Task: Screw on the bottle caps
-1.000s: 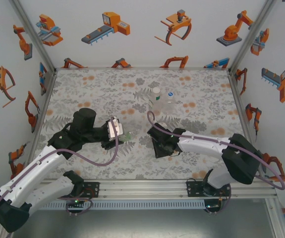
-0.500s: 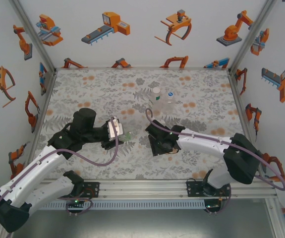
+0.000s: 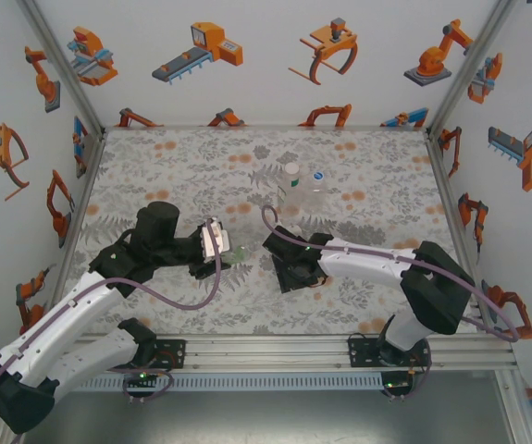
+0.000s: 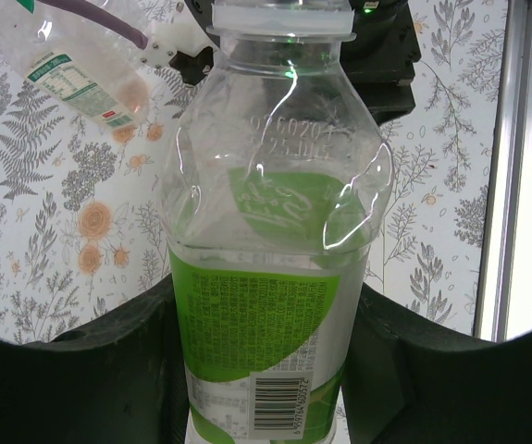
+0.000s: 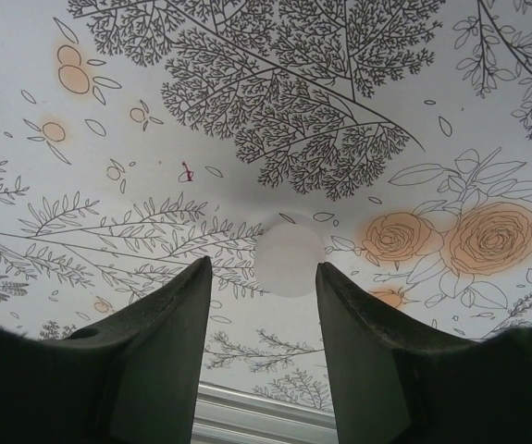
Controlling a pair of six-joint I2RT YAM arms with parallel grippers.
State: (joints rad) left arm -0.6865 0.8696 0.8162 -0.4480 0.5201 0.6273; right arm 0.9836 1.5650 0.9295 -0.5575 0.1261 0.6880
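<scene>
We see the left gripper in the middle left of the top view. It is pinching the green bottle and holding it above the flowery table. In the left wrist view the left gripper has a black finger on each side, low in the frame. They are pressed against the green bottle, which stands in the middle of the frame. The bottle is clear near its top, with a green label lower down and a bar code at the bottom. We cannot tell if a cap is on its neck at the top edge. A bottle with a white label looks slanted in the upper left of that view.

The right gripper is just right of the middle in the top view, close to the green bottle. In the right wrist view the right gripper has its two dark fingers spread apart. They are pinching nothing. A small round white cap lies flat on the table, in the gap by the fingertips in the middle of the frame. We cannot tell if a finger touches it.

Two more bottles stand side by side above the middle of the top view. They are the back left bottle and the back right bottle.
</scene>
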